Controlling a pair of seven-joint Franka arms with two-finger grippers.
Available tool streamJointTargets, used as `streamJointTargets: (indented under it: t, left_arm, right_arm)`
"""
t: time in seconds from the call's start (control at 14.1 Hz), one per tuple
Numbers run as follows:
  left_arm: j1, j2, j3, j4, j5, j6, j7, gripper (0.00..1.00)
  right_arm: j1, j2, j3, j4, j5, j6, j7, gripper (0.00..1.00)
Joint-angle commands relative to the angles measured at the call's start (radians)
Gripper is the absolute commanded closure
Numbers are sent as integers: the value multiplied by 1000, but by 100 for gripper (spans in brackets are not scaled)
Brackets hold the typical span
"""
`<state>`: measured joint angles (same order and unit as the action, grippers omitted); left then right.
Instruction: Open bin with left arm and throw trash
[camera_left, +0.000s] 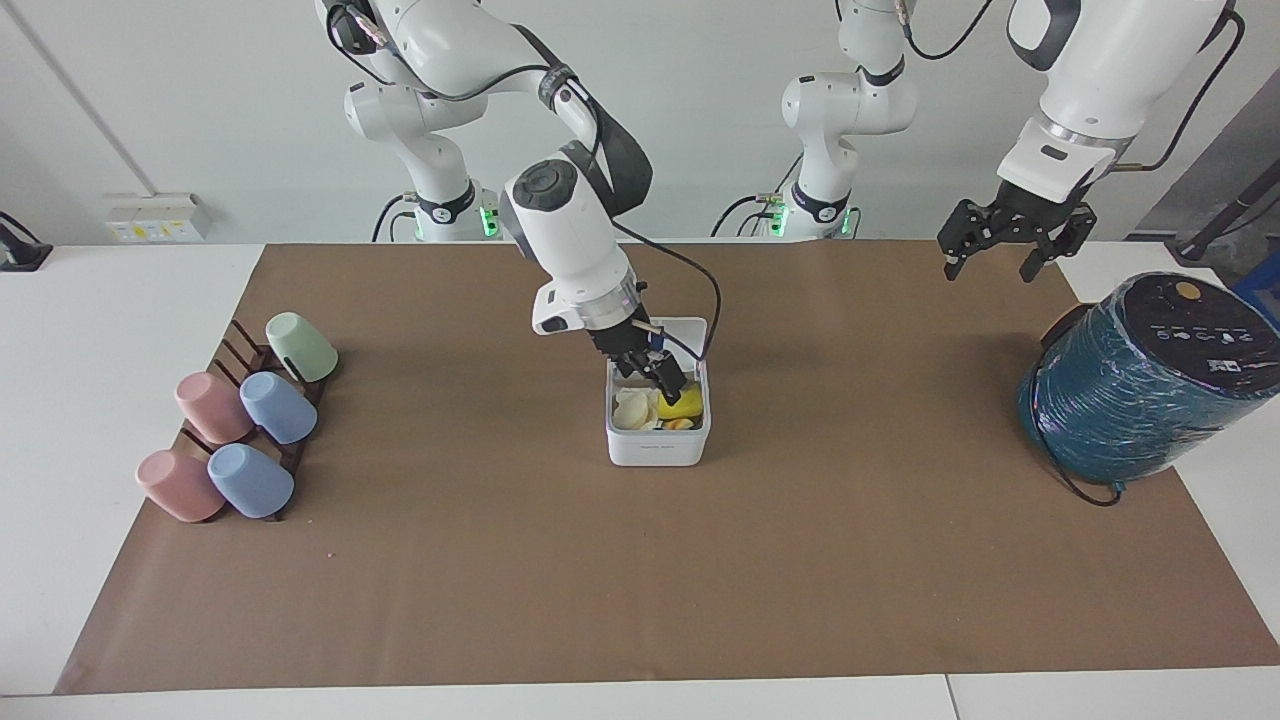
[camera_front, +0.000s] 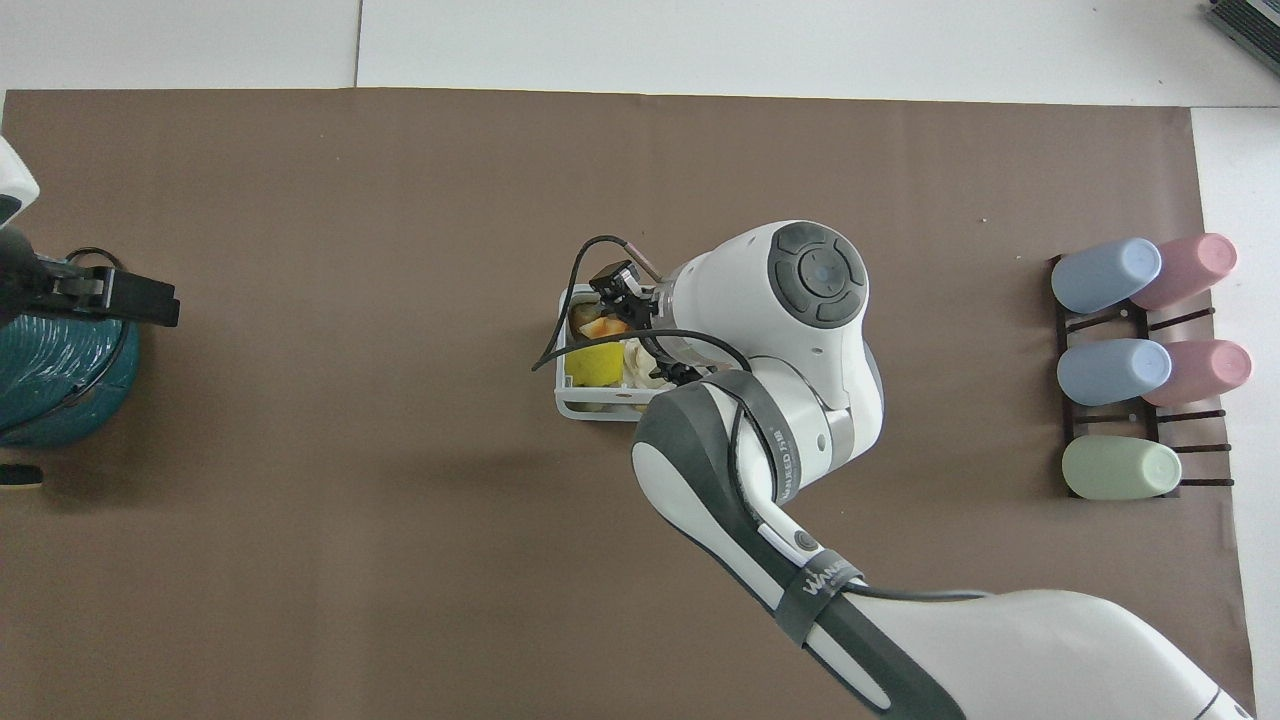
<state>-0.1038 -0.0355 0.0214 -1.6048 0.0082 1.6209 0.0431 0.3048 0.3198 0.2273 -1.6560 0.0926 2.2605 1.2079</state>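
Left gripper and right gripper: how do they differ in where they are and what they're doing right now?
The right gripper is over the mouth of the small white square bin, just above the pale cream and yellow trash scraps; the left gripper hangs in the air near the big teal-wrapped cylinder. The right arm is at work at the bin; the left arm waits. Both are open and hold nothing.

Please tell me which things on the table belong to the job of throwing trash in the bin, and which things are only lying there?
Belong to the job:
- bin, lid up
- trash inside it
- right hand, over the bin
- left hand, waiting over the mat near the teal cylinder

Only lying about:
- teal-wrapped cylinder
- five pastel cups on a rack
- brown mat
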Motion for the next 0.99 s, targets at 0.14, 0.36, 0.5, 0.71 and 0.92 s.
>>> streamJointTargets:
  t: [0.14,0.36,0.5,0.71,0.92]
  left_arm:
    - [1,13,-8,42,12,-42,9,0]
    - [1,6,-8,26,12,-35,9,0]
    - [1,0,-8,11,12,-38,8,0]
    - [1,-1,-8,8,12,-38,4,0]
    - [1,-1,-8,6,12,-35,4,0]
  right_arm:
    - [-143,-93,6,21,-160,-117,-357,0]
    - [-239,-149,6,19,-162,-192,-594,0]
    - [-292,-191,6,19,-162,-255,-727,0]
    - [-369,-274,6,19,-162,-392,-864,0]
    - [-379,-338,-60,21,-159,-511,-997,0]
